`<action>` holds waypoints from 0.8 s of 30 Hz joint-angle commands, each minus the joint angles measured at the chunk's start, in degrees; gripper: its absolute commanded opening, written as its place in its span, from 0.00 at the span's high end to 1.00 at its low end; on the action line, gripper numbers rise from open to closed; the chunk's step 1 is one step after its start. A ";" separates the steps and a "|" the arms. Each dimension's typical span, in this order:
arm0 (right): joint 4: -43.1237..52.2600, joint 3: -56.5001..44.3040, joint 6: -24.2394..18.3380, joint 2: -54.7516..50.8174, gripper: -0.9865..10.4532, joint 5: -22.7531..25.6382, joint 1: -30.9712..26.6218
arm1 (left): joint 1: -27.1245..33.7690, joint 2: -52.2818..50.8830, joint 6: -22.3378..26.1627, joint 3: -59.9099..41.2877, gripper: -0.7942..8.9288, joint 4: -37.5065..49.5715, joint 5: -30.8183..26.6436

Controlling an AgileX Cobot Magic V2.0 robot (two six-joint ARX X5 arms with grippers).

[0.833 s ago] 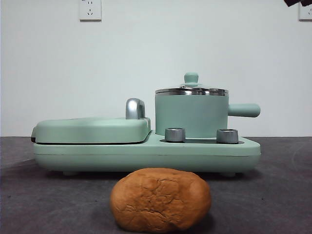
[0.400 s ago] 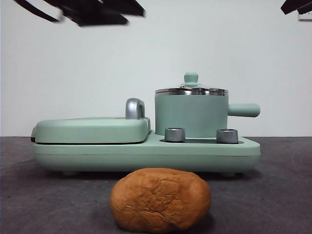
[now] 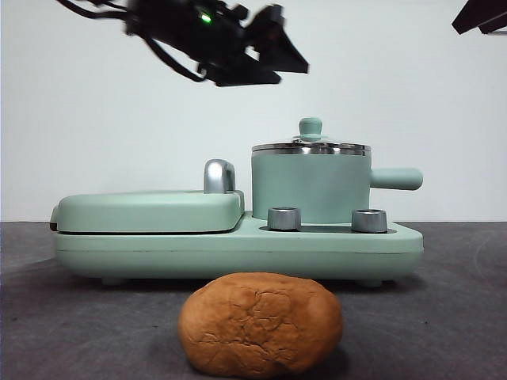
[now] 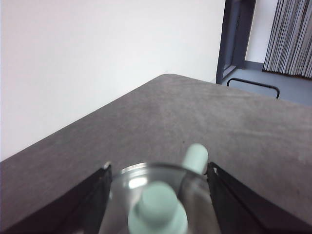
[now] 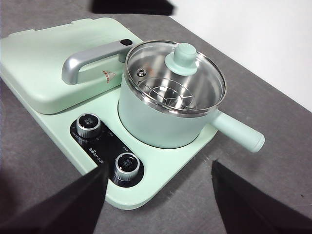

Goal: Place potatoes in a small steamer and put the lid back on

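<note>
The potato (image 3: 261, 324), an orange-brown cracked lump, lies on the table in front of the appliance. The small steamer (image 3: 310, 190) is a mint green pot and stands on the appliance's right side. The lid (image 3: 310, 147) with its green knob sits on it. My left gripper (image 3: 289, 59) hangs open above and left of the pot. In the left wrist view its jaws (image 4: 158, 168) stand wide on either side of the lid (image 4: 146, 187), above it. My right gripper (image 3: 479, 14) waits open at the top right corner. Its wrist view (image 5: 160, 165) shows the steamer (image 5: 161, 122) and lid (image 5: 175, 78) from above.
The flat green griddle cover (image 3: 150, 210) with a chrome handle (image 3: 219, 176) fills the appliance's left half. Two steel dials (image 3: 284, 218) (image 3: 369, 220) sit in front of the pot. The pot's side handle (image 3: 396, 179) points right. The table's far edge (image 4: 165, 75) shows in the left wrist view.
My left arm has come in from the top left and moved right and down toward the pot. The right gripper stays at the top corner. Potato, pot and lid have not moved.
</note>
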 commanded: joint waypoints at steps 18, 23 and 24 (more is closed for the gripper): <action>0.61 0.96 0.79 0.39 0.62 0.22 0.26 | -1.90 13.31 -1.64 9.68 0.60 -0.70 -0.13; 0.61 0.96 0.81 0.39 0.62 0.22 0.26 | -1.92 13.42 -1.64 9.68 0.60 -2.71 -0.11; 0.61 0.96 0.81 0.39 0.62 0.22 0.26 | -1.92 13.44 -1.64 9.68 0.60 -3.04 -0.13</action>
